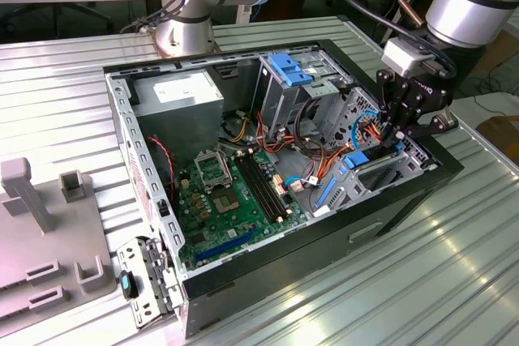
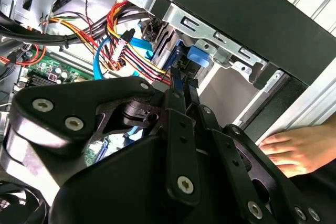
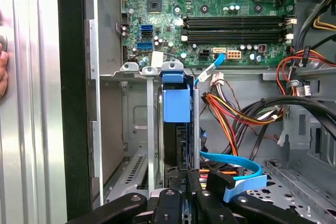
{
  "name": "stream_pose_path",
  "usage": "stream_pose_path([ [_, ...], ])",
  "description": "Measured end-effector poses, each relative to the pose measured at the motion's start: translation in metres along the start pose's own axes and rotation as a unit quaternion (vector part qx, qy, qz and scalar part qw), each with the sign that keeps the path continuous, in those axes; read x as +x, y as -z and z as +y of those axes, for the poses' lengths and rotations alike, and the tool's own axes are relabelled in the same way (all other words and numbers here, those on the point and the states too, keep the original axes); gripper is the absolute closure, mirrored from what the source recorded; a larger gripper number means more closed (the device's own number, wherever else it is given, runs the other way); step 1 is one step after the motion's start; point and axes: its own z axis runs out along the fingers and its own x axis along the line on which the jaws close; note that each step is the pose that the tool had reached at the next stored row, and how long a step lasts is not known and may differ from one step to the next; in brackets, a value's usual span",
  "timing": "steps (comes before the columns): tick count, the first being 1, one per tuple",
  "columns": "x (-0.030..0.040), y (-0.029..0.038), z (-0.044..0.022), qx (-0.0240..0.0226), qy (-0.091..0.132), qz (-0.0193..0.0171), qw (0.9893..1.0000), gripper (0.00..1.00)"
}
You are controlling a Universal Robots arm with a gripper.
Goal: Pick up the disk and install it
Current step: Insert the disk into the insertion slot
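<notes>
In the exterior view, an open computer case (image 1: 243, 277) is seen lying on a ribbed metal worktop (image 1: 405, 281), with the motherboard (image 1: 231, 200) exposed on its floor. The hand (image 1: 397, 139) is lowered into the end of the case beyond the motherboard's memory-slot side. The disk (image 1: 379, 169) is seated on edge below it, between the metal walls of a bay. A grey power-supply box (image 1: 178, 96) is set at the opposite end, across the motherboard from the hand.

In the first wrist view, the disk (image 3: 176, 129) is shown upright in a narrow metal slot just short of the motherboard (image 3: 210, 9), its blue carrier frame turned toward the camera. The hand (image 3: 184, 195) is placed at the disk's edge farthest from the motherboard. A blue flat cable (image 3: 231, 163) is looped just beside it.

In the second wrist view, the hand (image 2: 181, 80) is clamped on the disk (image 2: 176, 69); the fingers (image 2: 178, 114) are drawn close together on the thin blue-edged rim (no gap is visible). Red, yellow and black wires (image 2: 131, 51) are bunched between the disk and the motherboard. A person's hand (image 2: 294, 150) is laid outside the case wall, on the far side from the motherboard.
</notes>
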Motion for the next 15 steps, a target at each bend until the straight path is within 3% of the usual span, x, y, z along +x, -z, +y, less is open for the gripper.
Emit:
stream_pose_path([
  [15, -0.0021, -0.0027, -0.0003, 0.0002, 0.003, -0.0001, 1.0000, 0.83],
])
